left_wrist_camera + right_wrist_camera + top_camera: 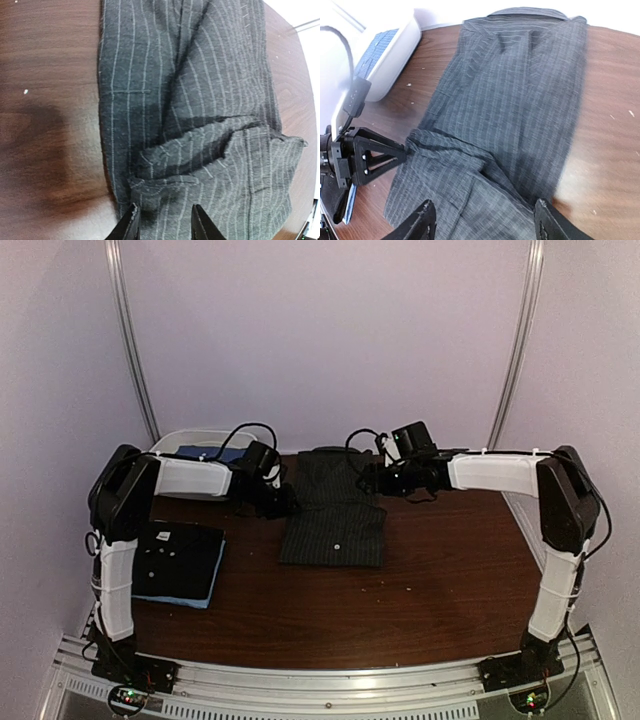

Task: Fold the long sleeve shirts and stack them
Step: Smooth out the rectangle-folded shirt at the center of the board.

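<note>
Fingers of left gripper (162, 222) stand apart by pinstriped shirt (335, 530) at its fold; right gripper (482, 220) spread wide, empty, over it.

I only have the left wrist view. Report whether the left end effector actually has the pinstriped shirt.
Observer: In the right wrist view, the left end effector does not hold the pinstriped shirt; its fingers are apart at a puckered fold edge.
Operator: Give me the right arm.
Observer: The right end effector stands open above that shirt.
Operator: Now the stack.
Observer: A folded black shirt lies on a blue shirt, left of the pinstriped one.
</note>
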Robot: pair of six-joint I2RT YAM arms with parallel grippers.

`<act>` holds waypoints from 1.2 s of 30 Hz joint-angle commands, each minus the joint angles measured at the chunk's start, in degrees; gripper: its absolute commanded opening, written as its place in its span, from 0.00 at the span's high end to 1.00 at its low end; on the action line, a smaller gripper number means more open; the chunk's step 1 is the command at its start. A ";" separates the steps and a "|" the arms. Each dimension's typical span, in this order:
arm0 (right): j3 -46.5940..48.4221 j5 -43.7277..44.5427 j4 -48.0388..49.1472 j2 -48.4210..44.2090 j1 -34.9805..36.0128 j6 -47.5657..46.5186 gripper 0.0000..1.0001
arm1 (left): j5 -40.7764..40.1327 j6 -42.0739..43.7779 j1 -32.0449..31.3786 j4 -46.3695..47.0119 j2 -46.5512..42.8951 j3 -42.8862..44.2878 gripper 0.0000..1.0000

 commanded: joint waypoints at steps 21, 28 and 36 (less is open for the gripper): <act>-9.36 -7.49 8.62 4.02 -4.42 2.21 0.48 | 0.42 2.80 1.02 -0.44 5.07 6.91 0.68; -5.24 -8.37 6.88 4.38 -4.40 -1.09 0.81 | -0.22 3.38 1.10 -1.18 3.41 6.11 0.85; -2.31 -10.39 7.20 6.58 -4.58 -6.10 0.96 | -4.85 3.12 1.11 -1.08 -1.43 2.47 0.94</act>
